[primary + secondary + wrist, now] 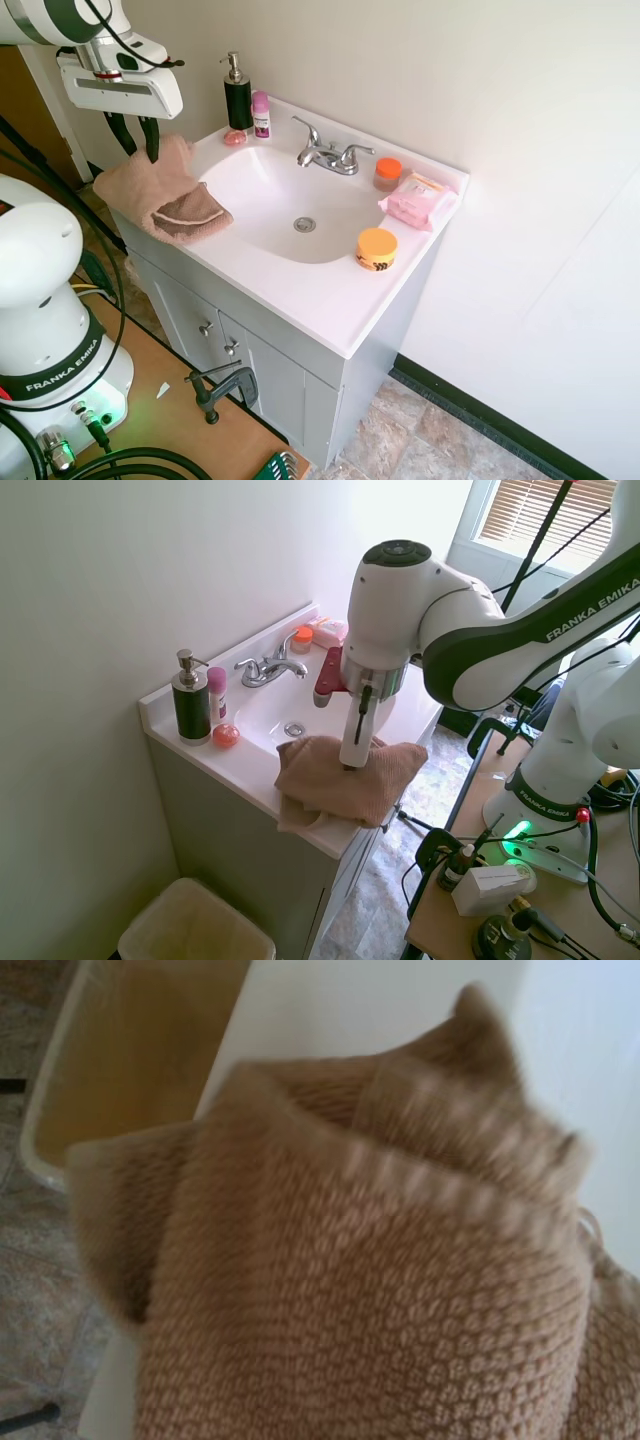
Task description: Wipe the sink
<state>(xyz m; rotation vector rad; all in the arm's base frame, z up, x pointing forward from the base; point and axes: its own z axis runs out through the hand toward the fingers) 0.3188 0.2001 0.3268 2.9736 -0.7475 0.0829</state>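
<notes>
Fingers [137, 137] point down at a tan cloth [160, 190]; whether they grip it cannot be told.
White sink [268, 200] lies just beside them, its basin holding only the chrome drain [304, 224]; the cloth drapes the worktop [330, 295] edge by the basin.

Plain pale walls [520, 90]; stone-pattern tile floor [420, 440]; dark baseboard [500, 420]; bright blinded window [530, 515]; beige bin [195, 925]

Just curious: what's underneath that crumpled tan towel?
The towel lies on the white vanity top, draped over its corner beside the sink. The gripper hangs right above it. Anything beneath the cloth is hidden.
</notes>
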